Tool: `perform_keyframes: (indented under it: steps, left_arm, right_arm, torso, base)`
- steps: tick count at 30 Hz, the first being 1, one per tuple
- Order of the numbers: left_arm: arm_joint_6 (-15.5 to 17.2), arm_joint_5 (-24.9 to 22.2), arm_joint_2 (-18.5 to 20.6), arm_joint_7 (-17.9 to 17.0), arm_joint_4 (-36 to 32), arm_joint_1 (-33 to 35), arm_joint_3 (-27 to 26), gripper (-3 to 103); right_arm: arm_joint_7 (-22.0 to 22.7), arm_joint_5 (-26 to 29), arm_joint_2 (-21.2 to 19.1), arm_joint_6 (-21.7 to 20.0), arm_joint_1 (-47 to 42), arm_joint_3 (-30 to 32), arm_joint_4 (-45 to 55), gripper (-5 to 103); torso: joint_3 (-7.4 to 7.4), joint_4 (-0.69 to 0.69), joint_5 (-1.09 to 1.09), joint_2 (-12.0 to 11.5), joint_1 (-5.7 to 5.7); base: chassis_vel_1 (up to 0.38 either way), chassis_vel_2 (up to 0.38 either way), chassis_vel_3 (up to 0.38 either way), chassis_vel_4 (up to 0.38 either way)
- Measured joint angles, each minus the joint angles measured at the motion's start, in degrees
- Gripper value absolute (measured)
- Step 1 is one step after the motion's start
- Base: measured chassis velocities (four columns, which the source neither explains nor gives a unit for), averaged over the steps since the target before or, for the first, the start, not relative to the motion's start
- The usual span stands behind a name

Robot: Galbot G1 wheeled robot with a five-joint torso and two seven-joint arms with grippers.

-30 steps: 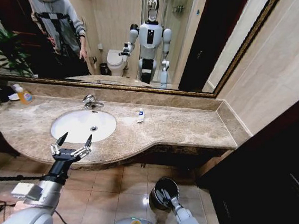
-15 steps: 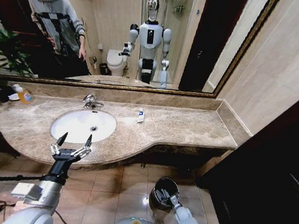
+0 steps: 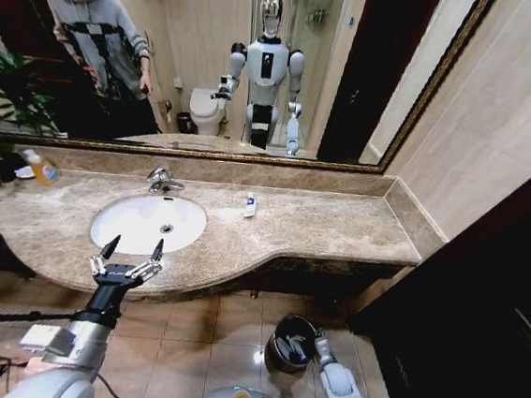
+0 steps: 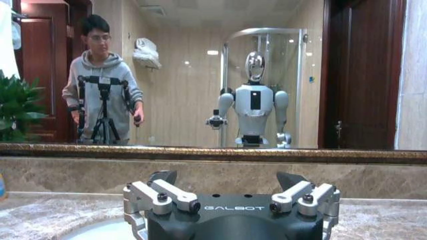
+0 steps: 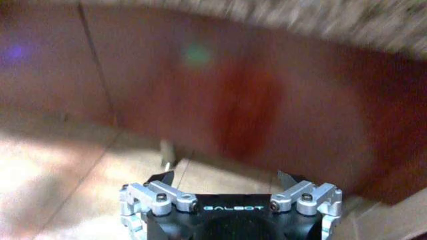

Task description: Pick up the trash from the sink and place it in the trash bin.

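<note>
Right gripper [image 3: 316,338] drawn back off trash bin [image 3: 283,331], fingers spread, bin contents unclear, left gripper [image 3: 128,254] splayed before sink [image 3: 133,207]

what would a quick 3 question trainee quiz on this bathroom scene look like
1. True or false: the left claw is open, at the counter's front edge by the sink.
2. Where is the trash bin? A) on the counter B) on the floor below the counter C) in the sink
3. Fill in: the small white tube lies on the ____, beside the basin.

Key: 1 true. 2 B; the right claw is at the bin's rim. 3 counter.
</note>
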Motion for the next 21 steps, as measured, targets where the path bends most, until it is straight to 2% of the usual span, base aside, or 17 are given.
perform_keyframes:
  steps: [4, 6, 7, 10, 13, 15, 21]
  left_arm:
    - [0.0, 0.0, 0.0, 0.0, 0.0, 0.0, 0.0, 100]
    - [0.0, 0.0, 0.0, 0.0, 0.0, 0.0, 0.0, 100]
    - [0.0, 0.0, 0.0, 0.0, 0.0, 0.0, 0.0, 100]
    - [0.0, 0.0, 0.0, 0.0, 0.0, 0.0, 0.0, 100]
    - [0.0, 0.0, 0.0, 0.0, 0.0, 0.0, 0.0, 100]
    - [0.0, 0.0, 0.0, 0.0, 0.0, 0.0, 0.0, 100]
    - [0.0, 0.0, 0.0, 0.0, 0.0, 0.0, 0.0, 100]
  right_arm:
    - [-2.87, 2.96, -0.26, 1.74, -2.41, 3.42, 6.68, 100]
    - [-3.79, 6.66, -0.84, 1.16, -4.49, 5.32, 13.01, 100]
    - [-3.79, 6.66, -0.84, 1.16, -4.49, 5.32, 13.01, 100]
    - [-5.2, 10.04, -1.04, 0.9, -8.22, 7.41, 21.73, 100]
    - [-5.71, 10.36, -0.77, 0.77, -10.01, 8.16, 25.34, 100]
    - [-6.0, 10.78, 0.81, -0.88, -12.4, 10.82, 31.28, 100]
    - [-4.88, 12.83, 0.6, -3.39, -14.88, 14.17, 38.53, 100]
  torso:
    - [0.0, 0.0, 0.01, 0.0, 0.0]
    - [0.0, 0.0, -0.02, 0.0, 0.0]
    - [0.0, 0.0, -0.02, 0.0, 0.0]
    - [0.0, 0.0, 0.0, 0.0, 0.0]
    - [0.0, 0.0, -0.01, 0.0, 0.0]
    - [0.0, 0.0, 0.0, 0.0, 0.0]
    - [0.0, 0.0, -0.01, 0.0, 0.0]
  base:
    - [0.0, 0.0, 0.0, 0.0]
    - [0.0, 0.0, 0.0, 0.0]
    - [0.0, 0.0, 0.0, 0.0]
    - [0.0, 0.0, 0.0, 0.0]
    - [0.0, 0.0, 0.0, 0.0]
    - [0.0, 0.0, 0.0, 0.0]
    - [0.0, 0.0, 0.0, 0.0]
